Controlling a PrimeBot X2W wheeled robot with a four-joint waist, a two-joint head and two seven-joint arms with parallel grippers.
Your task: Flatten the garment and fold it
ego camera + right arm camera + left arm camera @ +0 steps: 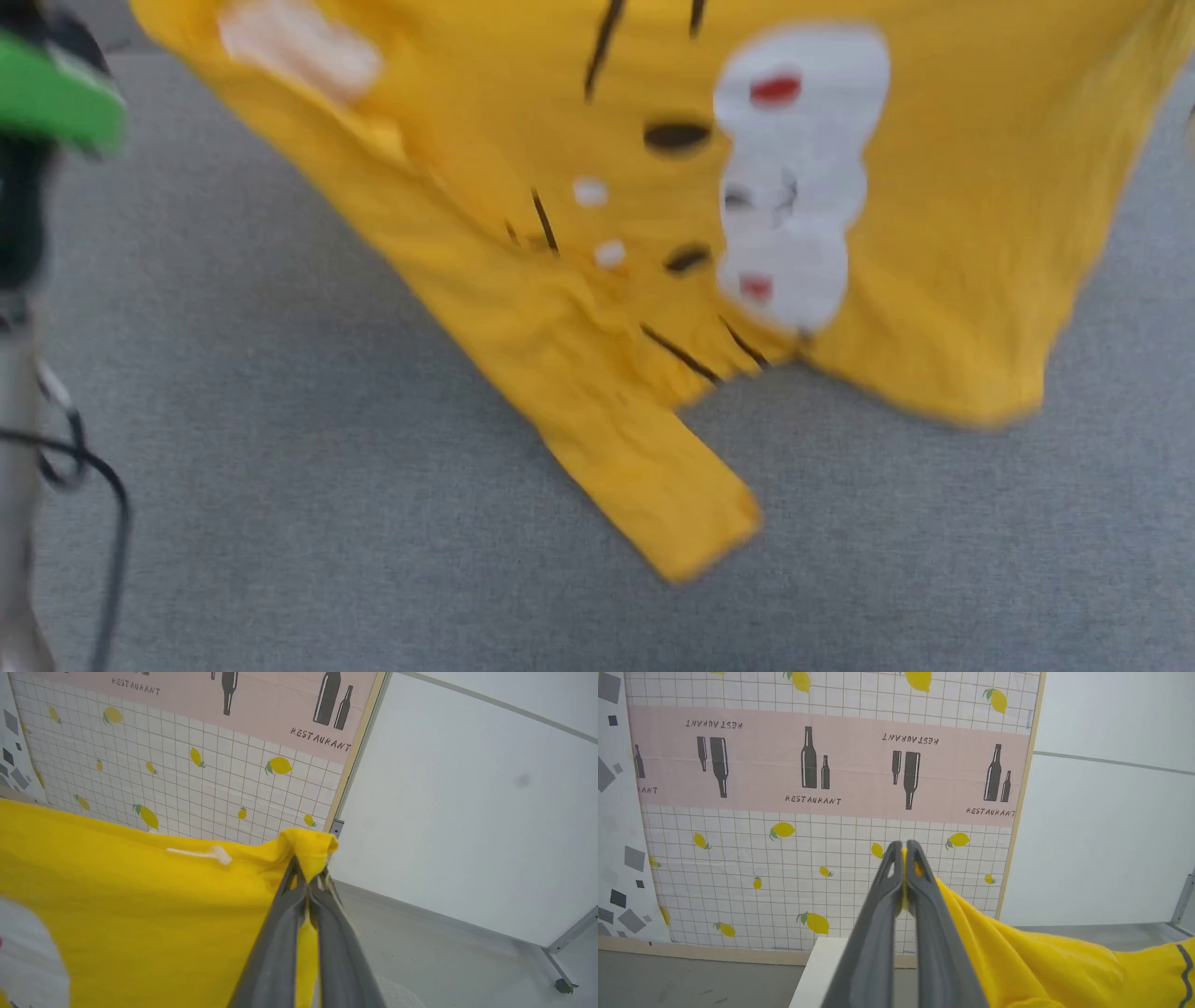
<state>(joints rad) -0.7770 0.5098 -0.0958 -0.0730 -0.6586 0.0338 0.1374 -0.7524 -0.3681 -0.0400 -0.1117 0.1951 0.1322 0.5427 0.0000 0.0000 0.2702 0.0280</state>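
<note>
Your left gripper [904,851] and right gripper [308,875] each clamp an edge of the bright yellow cartoon-face cotton T-shirt [962,233], hanging over the grey desk [280,485].

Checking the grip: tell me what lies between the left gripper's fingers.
A strip of the yellow garment, pinched by the shut left gripper, shown in the left wrist view.

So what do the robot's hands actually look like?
The left hand and the right hand look alike: two long, slim, dark grey fingers each, tapering to narrow tips, with a small slot near each tip.
</note>
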